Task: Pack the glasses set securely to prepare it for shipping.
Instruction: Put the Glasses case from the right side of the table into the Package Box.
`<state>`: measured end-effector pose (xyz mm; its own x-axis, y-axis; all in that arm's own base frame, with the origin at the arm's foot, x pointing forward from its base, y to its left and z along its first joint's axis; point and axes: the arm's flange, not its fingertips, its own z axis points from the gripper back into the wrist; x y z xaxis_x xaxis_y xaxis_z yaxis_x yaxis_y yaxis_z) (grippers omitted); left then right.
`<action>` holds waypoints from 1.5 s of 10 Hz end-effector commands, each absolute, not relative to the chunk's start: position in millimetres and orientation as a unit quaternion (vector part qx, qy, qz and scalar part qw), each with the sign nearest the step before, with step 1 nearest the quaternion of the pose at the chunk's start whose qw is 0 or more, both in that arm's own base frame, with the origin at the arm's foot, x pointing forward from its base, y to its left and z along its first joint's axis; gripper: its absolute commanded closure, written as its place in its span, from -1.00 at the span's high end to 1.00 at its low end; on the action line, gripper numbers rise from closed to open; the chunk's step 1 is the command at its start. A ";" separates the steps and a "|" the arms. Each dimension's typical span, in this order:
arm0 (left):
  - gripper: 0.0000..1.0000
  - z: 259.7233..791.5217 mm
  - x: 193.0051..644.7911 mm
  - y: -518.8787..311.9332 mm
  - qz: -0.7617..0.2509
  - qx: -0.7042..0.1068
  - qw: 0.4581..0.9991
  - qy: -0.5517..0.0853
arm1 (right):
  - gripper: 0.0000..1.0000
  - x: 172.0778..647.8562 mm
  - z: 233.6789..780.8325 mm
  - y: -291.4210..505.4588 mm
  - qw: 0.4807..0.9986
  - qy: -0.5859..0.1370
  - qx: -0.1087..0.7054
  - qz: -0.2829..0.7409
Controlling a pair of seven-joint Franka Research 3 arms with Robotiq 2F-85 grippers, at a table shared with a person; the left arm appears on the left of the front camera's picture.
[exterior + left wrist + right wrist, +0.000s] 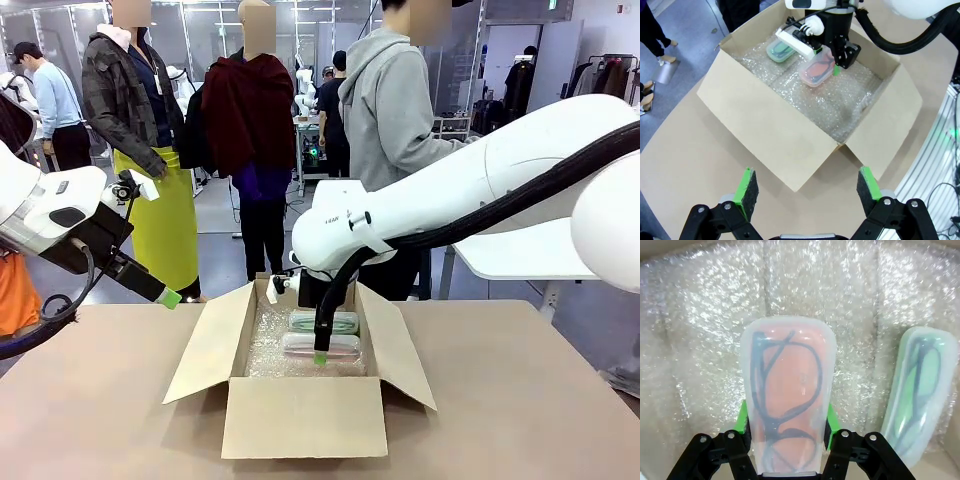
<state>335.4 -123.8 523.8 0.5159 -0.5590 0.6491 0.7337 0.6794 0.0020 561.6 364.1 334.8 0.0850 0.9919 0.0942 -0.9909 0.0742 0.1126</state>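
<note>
The pale pink glasses case (787, 385) sits between the green pads of my right gripper (786, 421), which is shut on its near end. That gripper (320, 353) reaches down into the open cardboard box (300, 415), with the pink case (322, 345) low over the bubble wrap; I cannot tell if it touches. The mint green case (323, 321) lies just beyond it, parallel, on the wrap (920, 390). My left gripper (807, 186) hangs open above the table outside the box, at the left (168, 296). From there I see both cases, mint (780, 50) and pink (816, 71).
The left, right and near box flaps (205, 345) stand splayed outward. Bubble wrap (840, 107) lines the floor, with free room at the near end. The brown table (90, 420) spreads around the box. A person in a grey hoodie (395, 100) stands at the far side.
</note>
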 end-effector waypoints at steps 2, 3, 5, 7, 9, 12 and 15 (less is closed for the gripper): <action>1.00 524.0 334.8 -121.7 -0.377 -0.144 0.858 -0.318 | -0.32 558.1 338.7 354.0 0.739 0.001 0.084 0.668; 1.00 524.0 334.8 -121.7 -0.377 -0.144 0.858 -0.318 | 1.00 555.9 342.3 351.8 0.741 -0.004 0.077 0.667; 1.00 524.0 334.8 -121.7 -0.377 -0.144 0.858 -0.318 | 1.00 553.6 348.3 352.5 0.742 -0.006 0.074 0.666; 1.00 524.0 334.8 -121.7 -0.377 -0.144 0.858 -0.318 | 1.00 550.1 354.1 349.3 0.737 0.008 0.070 0.672; 1.00 524.0 334.8 -121.7 -0.377 -0.144 0.858 -0.318 | 1.00 564.6 349.5 355.5 0.737 -0.005 0.072 0.672; 1.00 524.0 334.8 -121.7 -0.377 -0.144 0.858 -0.318 | 1.00 564.6 349.5 355.5 0.737 -0.005 0.072 0.672; 1.00 524.0 334.8 -121.7 -0.377 -0.144 0.858 -0.318 | 1.00 564.6 349.5 355.5 0.737 -0.005 0.072 0.672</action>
